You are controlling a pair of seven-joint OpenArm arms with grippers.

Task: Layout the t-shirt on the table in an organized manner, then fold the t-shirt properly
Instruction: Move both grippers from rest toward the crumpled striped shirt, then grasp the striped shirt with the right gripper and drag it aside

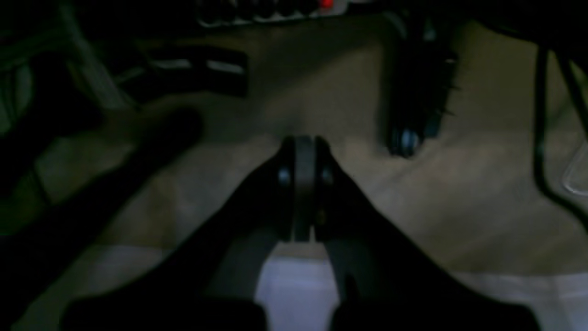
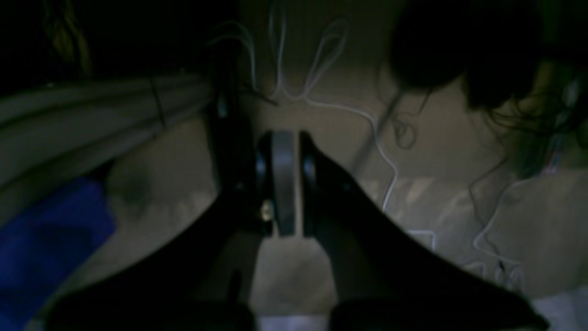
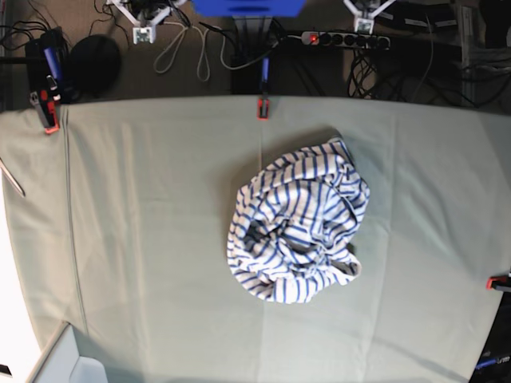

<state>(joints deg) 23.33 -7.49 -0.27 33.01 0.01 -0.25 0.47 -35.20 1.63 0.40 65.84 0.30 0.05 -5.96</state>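
My left gripper (image 1: 303, 184) fills the lower middle of the left wrist view with its 2 jaws pressed flat together on nothing, and my right gripper (image 2: 282, 184) sits the same way in the right wrist view, jaws closed with only the pad between them and nothing held. Both of those views are dark and blurred; past my fingers I make out only a dim brownish floor, loose white cables (image 2: 321, 69) in the upper middle of the right wrist view and a power strip (image 1: 275, 11) with a red light along the top edge of the left wrist view. In the base view the t-shirt (image 3: 297, 223) lies crumpled in a rounded heap a little right of the centre of the table (image 3: 144, 239), well apart from every edge. Its long axis runs on a diagonal from the upper right of the heap to the lower left, with the stripes twisting in several directions, so I cannot tell where the collar or the sleeves point. Red clamps (image 3: 261, 108) hold the cloth at the top edge, the upper left corner and the right edge.
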